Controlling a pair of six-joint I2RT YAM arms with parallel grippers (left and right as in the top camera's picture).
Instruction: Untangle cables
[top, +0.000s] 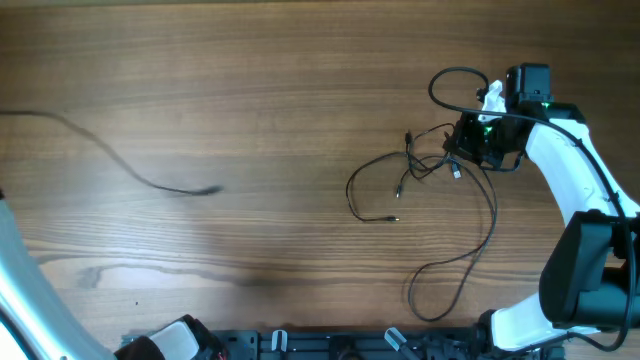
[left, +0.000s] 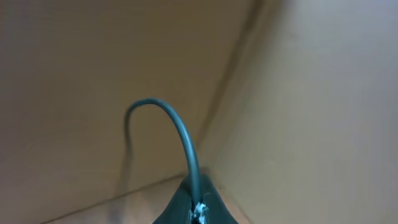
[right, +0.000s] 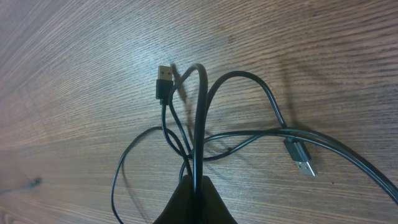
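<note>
right arm (top: 570, 170) nearer: jaws clamped on strand of cable tangle (right: 205, 130), rest spreads ahead on counter (top: 250, 80). left arm (top: 25, 290) jaws clamped on lone cable (left: 180, 134), well apart.

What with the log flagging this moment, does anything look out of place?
One cable lies alone at the far left, running off the overhead picture's edge, far from the tangle that the right gripper pinches. Nothing looks damaged.

Black cables (right: 198, 124), silvery plug tip (right: 305, 167), brown wood-grain table (top: 250, 100)
</note>
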